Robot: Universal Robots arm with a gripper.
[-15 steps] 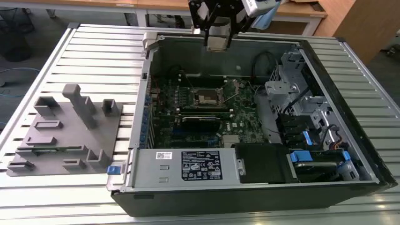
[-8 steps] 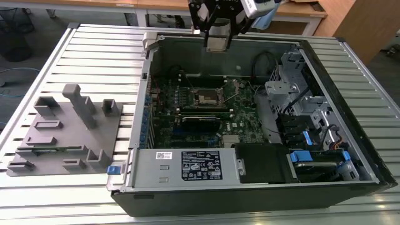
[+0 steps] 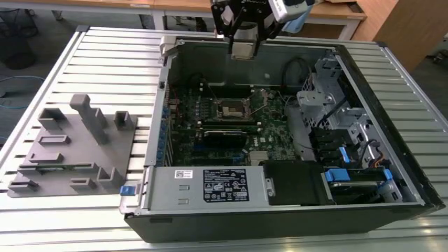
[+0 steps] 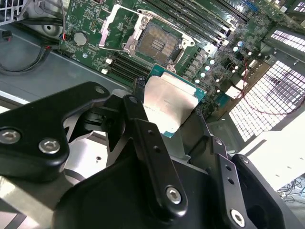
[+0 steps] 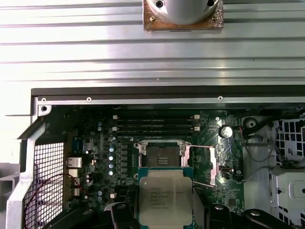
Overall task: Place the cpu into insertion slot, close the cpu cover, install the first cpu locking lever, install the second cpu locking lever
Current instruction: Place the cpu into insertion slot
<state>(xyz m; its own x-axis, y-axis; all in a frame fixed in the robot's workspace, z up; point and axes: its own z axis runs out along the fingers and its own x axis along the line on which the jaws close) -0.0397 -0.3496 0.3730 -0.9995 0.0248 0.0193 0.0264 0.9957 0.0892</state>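
While the computer case [image 3: 280, 223] lies open with its green board [image 3: 274, 131] exposed, the gripper [image 3: 244, 51] hangs over the board, clamped on the chip [image 4: 171, 102], which is held in the air clear of the empty socket [image 4: 159, 43]; the socket's cover [image 4: 110, 26] stands raised.

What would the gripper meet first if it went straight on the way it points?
Likely the insertion slot or the green board beside it: in both wrist views the cpu in the gripper lines up with the socket's edge. Depth is unclear.
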